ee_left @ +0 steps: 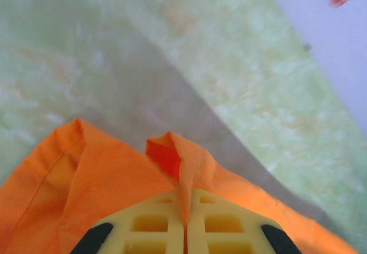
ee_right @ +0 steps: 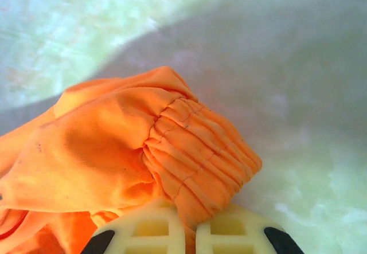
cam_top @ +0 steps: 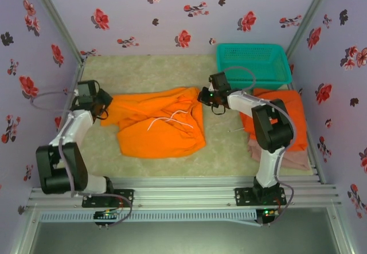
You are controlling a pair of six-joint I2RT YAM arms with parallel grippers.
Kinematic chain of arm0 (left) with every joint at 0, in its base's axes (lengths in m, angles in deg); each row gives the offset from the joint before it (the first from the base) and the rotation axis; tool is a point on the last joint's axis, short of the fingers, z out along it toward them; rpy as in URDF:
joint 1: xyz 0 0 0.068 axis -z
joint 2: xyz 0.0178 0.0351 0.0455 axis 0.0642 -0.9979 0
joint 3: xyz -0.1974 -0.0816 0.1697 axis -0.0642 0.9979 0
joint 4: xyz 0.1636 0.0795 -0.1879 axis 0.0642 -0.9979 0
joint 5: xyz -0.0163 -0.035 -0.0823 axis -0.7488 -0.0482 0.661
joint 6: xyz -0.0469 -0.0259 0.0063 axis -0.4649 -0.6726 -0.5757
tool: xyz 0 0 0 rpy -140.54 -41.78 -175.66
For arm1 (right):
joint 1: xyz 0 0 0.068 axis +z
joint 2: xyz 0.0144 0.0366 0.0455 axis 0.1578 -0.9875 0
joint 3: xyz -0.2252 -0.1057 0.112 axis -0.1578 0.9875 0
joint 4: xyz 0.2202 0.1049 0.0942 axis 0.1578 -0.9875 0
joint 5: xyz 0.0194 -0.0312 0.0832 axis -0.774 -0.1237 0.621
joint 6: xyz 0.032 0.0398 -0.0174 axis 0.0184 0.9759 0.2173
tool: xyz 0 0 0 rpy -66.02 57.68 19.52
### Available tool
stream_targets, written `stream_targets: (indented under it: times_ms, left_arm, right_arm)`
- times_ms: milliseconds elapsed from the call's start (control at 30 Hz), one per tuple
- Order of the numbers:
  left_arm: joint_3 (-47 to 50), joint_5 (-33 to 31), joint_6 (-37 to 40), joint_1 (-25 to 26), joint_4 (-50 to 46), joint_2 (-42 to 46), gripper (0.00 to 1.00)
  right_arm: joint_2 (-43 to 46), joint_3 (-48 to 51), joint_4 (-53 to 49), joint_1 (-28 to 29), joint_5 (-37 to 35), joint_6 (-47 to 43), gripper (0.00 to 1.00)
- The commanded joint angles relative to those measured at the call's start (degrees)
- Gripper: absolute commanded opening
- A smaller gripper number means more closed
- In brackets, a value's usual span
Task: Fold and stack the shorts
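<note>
One pair of bright orange shorts (cam_top: 157, 125) lies crumpled mid-table, its white drawstring (cam_top: 172, 119) on top. My left gripper (cam_top: 103, 106) is at their left edge, shut on a pinched fold of orange cloth (ee_left: 172, 156) between the yellow fingers (ee_left: 155, 219). At the upper right corner, my right gripper (cam_top: 205, 96) is shut on the gathered elastic waistband (ee_right: 200, 156). A second pair of orange shorts (cam_top: 287, 113) lies folded at the right, on top of the pink-beige shorts (cam_top: 289, 157).
A teal mesh basket (cam_top: 252, 52) stands at the back right, just behind the folded pile. The table has a pale green marbled top. Floral walls close in the left, back and right sides.
</note>
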Motion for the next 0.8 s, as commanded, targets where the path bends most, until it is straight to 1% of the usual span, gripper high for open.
stream_targets:
  times_ms: [0,167,367,533,667,767]
  left_arm:
    - [-6.57,-3.09,2.85,-0.78,-6.08,4.49,0.00]
    - [-17.58,-3.24,4.90,-1.27,-11.93,5.88,0.00]
    - [-31.05,-3.13,7.46,-1.94,-17.21,4.32,0.00]
    - [-41.72,-3.13,8.78,-3.48,-20.69,3.19,0.00]
    - [-50.83,-3.10,9.29,-5.79,-23.34,2.02,0.00]
    - [-58.75,-3.11,9.41,-7.89,-25.88,0.07,0.00]
  right_arm:
    - [7.30,-0.11,-0.23,-0.30,-0.47,-5.27,0.00]
    - [15.13,-0.34,-1.97,0.20,-0.55,-10.82,0.00]
    - [23.82,-3.95,-7.52,2.27,-0.54,-18.71,0.00]
    - [28.76,-7.67,-10.48,7.14,-1.28,-22.25,0.00]
    - [30.64,-10.25,-9.37,12.36,-1.24,-21.23,0.00]
    - [30.36,-12.57,-7.05,16.95,-1.25,-19.35,0.00]
